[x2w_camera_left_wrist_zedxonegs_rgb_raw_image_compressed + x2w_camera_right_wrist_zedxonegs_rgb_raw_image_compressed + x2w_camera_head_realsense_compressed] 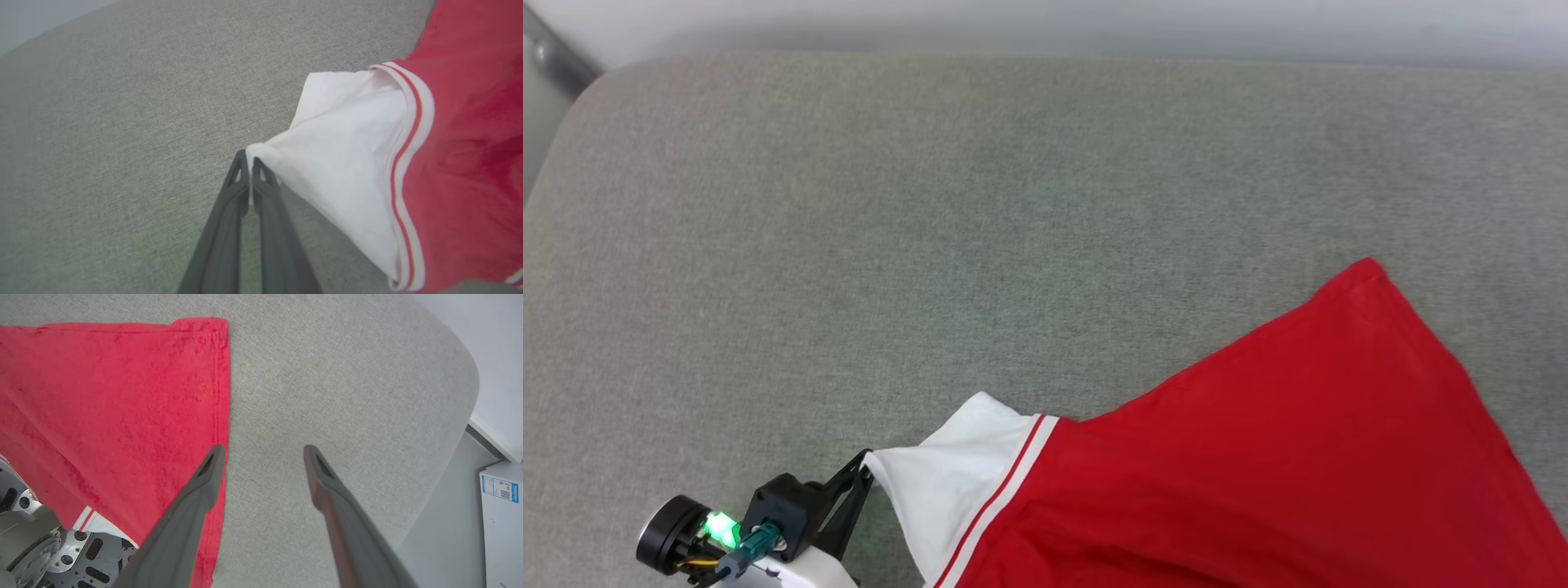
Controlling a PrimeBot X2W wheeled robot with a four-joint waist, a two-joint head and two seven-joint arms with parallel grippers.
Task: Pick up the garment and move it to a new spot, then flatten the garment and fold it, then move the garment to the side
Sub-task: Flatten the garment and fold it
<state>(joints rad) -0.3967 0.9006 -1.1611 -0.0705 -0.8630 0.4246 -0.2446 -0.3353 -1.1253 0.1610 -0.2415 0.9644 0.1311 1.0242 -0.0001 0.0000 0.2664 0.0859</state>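
- Head view: near left, left gripper [866, 459] pinches the garment [1258, 457] by its white sleeve [347, 163].
- Right gripper [264, 451] gapes empty beside the hem [220, 396].
- Best drawn gently leftward, flattening wrinkles.

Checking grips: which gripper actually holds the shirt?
The left gripper, shut on the white sleeve of the garment; the right gripper stands open and empty.

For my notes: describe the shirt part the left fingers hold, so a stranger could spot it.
On the grey cushion lies a red shirt. At its left edge, the left fingers pinch a sleeve. Unlike the red body, it is white with striped trim.
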